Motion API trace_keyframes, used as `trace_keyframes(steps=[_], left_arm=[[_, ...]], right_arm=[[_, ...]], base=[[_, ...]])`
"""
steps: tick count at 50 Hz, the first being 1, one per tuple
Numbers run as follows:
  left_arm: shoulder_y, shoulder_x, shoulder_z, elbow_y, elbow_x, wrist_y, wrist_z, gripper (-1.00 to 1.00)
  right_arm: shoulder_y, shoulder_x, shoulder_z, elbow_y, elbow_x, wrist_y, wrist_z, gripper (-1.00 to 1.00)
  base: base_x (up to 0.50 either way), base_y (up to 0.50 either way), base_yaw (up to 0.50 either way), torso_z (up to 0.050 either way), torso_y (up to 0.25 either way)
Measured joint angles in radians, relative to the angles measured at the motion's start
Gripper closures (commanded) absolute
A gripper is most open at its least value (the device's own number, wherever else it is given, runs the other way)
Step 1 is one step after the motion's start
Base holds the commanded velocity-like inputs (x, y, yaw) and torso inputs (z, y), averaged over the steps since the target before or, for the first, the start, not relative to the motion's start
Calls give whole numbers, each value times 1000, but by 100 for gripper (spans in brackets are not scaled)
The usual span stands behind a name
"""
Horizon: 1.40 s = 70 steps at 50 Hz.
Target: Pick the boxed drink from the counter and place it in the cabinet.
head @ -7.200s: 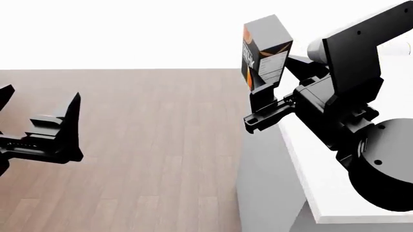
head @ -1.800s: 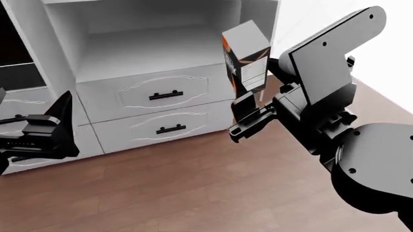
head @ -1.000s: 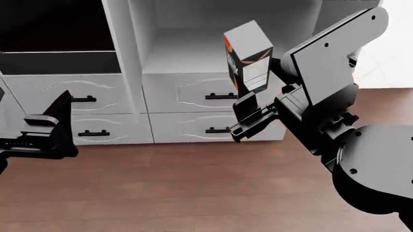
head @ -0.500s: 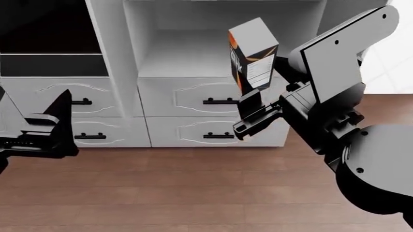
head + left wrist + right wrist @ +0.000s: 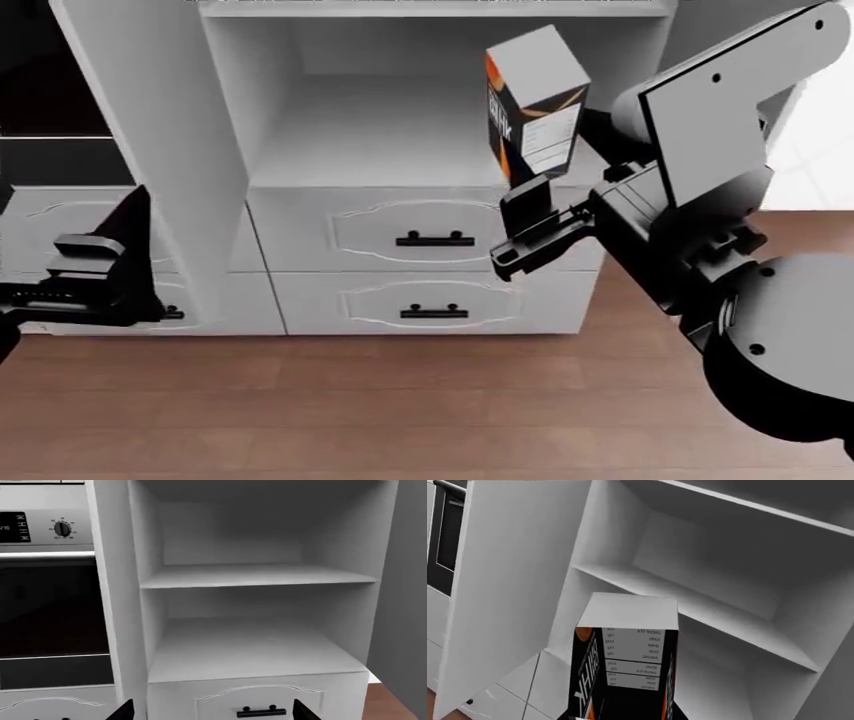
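The boxed drink (image 5: 535,100), grey with an orange-and-black front and a white label, is held upright in my right gripper (image 5: 531,222), which is shut on its lower part. It hangs in front of the open cabinet (image 5: 374,130), at the right side of the lower shelf opening and apart from the shelf. In the right wrist view the drink (image 5: 626,655) fills the foreground with the cabinet's shelves (image 5: 727,620) behind it. My left gripper (image 5: 100,270) is open and empty, low at the left; its tips frame the upper drawer's handle. The counter is out of view.
Two moulded drawers with black bar handles (image 5: 434,239) (image 5: 434,312) sit under the shelf. A dark glass-fronted oven (image 5: 47,610) with a dial stands left of the cabinet. The cabinet's flat door (image 5: 507,595) stands open. Wooden floor (image 5: 400,410) lies below.
The view has swung from the counter to face the cabinet. Over the last second the cabinet has grown nearer and shifted left, and the drink has risen slightly with the right gripper.
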Motion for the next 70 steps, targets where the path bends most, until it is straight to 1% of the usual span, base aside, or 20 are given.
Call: trace_keyframes(steps=[38,57,70], left_arm=[[-7,-1,-5,2,-9,-2,-5,-100],[-4,1,-11,-2,-6,-5,0,-100],[-9,3,-7,-2,-6,-6,-1,-100]], right_arm=[[61,2,8,-12,66,27,53,100],[56,5,7,-11,63,17,46,100],[58,5,2,-9,51,15,39,100]], base=[[500,-4,0,0,2],[474,-147,0,0,2],[480,-24,0,0,2]])
